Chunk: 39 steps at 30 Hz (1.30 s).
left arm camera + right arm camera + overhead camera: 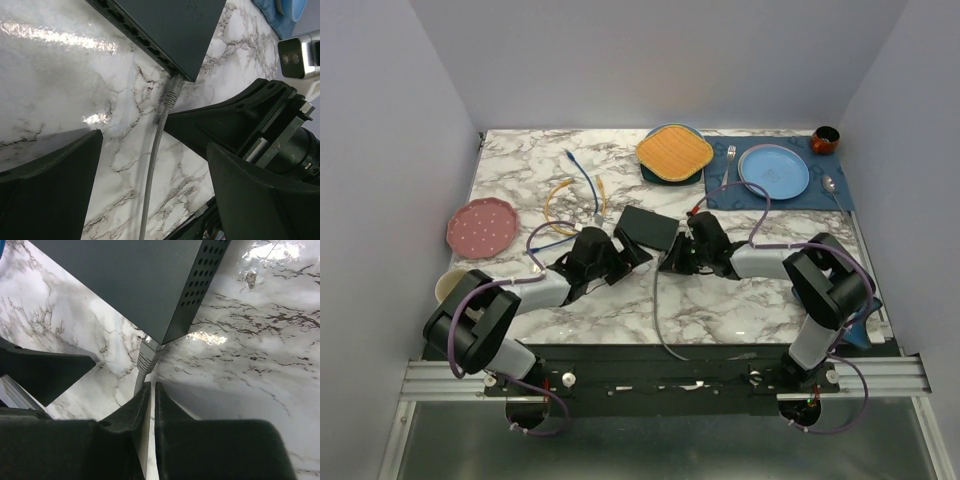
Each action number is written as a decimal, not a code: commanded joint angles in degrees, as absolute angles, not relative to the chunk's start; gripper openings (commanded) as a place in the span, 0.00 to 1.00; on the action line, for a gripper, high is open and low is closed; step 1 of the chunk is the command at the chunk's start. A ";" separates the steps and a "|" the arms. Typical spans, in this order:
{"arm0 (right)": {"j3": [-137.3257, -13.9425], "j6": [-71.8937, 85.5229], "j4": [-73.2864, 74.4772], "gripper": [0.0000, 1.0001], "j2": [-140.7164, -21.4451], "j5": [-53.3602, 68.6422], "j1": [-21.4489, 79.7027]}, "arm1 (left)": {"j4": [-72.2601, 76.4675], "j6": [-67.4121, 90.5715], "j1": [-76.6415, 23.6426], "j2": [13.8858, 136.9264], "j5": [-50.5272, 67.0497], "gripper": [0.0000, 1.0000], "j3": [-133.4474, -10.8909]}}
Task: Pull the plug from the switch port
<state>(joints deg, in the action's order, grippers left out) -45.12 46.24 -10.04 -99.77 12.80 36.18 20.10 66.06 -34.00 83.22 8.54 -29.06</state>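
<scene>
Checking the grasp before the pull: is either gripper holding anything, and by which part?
The right gripper is nearly shut beside the gray cable just behind its plug, holding nothing; the left gripper is open, holding nothing.

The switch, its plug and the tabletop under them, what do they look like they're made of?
The switch: matte dark casing, probably painted sheet metal, judging by the punched vent holes along its side. The plug: pale grey ribbed boot, apparently soft moulded plastic, like the cable. The tabletop: glossy white with grey veins and bright reflections; real marble or a laminate, cannot tell.
</scene>
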 commanded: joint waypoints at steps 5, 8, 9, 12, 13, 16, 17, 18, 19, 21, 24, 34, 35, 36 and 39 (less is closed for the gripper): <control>-46.76 43.43 -0.19 0.28 -94.68 4.07 36.47 | 14.25 63.81 -34.19 79.37 3.52 0.95 -30.32; -46.32 40.26 4.91 0.34 -91.68 -1.47 36.48 | 13.62 63.28 -34.10 79.80 3.34 0.95 -31.02; -46.32 39.47 6.14 0.35 -90.02 -2.54 36.47 | 13.62 63.11 -34.10 80.41 3.51 0.95 -31.03; -47.10 38.68 5.37 0.35 -87.72 -4.74 36.30 | 14.58 63.54 -34.10 82.95 4.91 0.94 -31.38; -47.63 38.41 4.49 0.33 -87.71 -4.57 36.21 | 15.20 63.46 -34.10 83.84 5.79 0.93 -31.99; -50.61 38.93 1.59 0.25 -89.72 -1.51 34.90 | 17.31 63.72 -34.10 87.44 9.04 0.90 -33.66; -50.97 39.46 0.54 0.23 -90.52 2.42 33.50 | 19.32 64.07 -34.10 88.06 9.75 0.90 -33.75; -51.15 40.94 -3.74 0.21 -91.22 4.72 32.62 | 20.38 64.33 -34.10 89.11 10.36 0.90 -33.75; -51.33 41.48 -6.04 0.19 -92.88 7.36 31.82 | 21.43 64.42 -34.10 89.56 11.42 0.90 -33.66; -51.85 43.67 -11.13 0.18 -94.65 13.96 29.89 | 25.12 64.69 -34.10 90.87 12.74 0.90 -33.66; -52.47 46.74 -16.41 0.16 -98.34 19.33 27.95 | 28.47 65.21 -34.10 92.63 14.50 0.88 -34.01; -52.74 53.17 -28.99 0.12 -109.07 31.19 25.40 | 32.87 66.09 -33.31 96.85 16.70 0.84 -34.46; -52.65 53.70 -29.70 0.11 -109.68 32.16 25.14 | 34.00 66.62 -32.96 96.86 16.70 0.84 -34.02; -52.39 54.83 -31.27 0.11 -110.21 32.52 25.05 | 34.54 66.88 -32.70 96.77 16.70 0.84 -33.58; -51.51 57.20 -34.53 0.09 -112.23 34.10 24.52 | 37.43 67.93 -31.91 96.85 16.70 0.83 -31.99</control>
<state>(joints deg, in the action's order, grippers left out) -51.70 52.97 -26.74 -110.04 29.28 25.39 32.03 66.24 -33.17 96.14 15.25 -33.95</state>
